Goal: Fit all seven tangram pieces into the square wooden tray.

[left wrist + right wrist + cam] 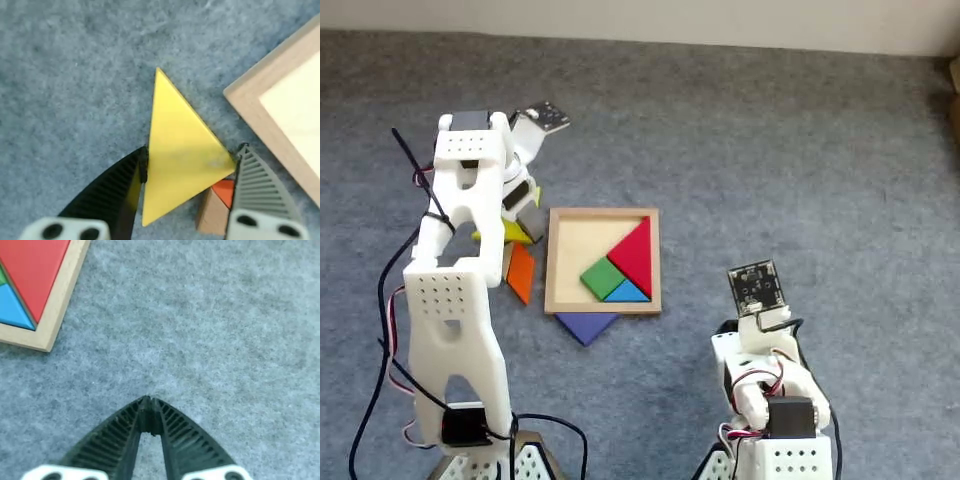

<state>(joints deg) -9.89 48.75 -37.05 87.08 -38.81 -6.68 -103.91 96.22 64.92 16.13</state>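
Yellow is the colour in hand: the yellow triangle (180, 155) sits between the two fingers of the left claw (192, 152), which is closed onto its edges, one finger on each side. It is just outside the left rim of the tray (552, 260) and overlaps an orange piece (224, 190). We cannot tell whether it has been lifted off the table.

We judge the step to be carrying this triangle into the tray. To do it well, we would:
- keep the grip firm, because the fingers bear on thin slanted edges that could slip;
- raise it enough to pass over the wooden rim without dragging the orange piece along;
- turn it so that its long side matches the slope of the red triangle (635, 255), then lower it flat into the bare upper left half.

The green square (603, 277) and blue triangle (628, 291) already lie in the lower right part of the tray, touching the red one. A purple triangle (586, 324) waits against the near rim, outside it. A grey finger of the left claw lies close to the yellow piece, partly under the arm. By our count three pieces are in and three are in sight outside.

The right claw (150, 412) is pinched shut on nothing, above bare cloth off the tray's near right corner.

The table (800, 150) is covered in grey felt-like cloth, soft enough to snag a sliding piece. A pale wall (720, 20) runs along its far edge.
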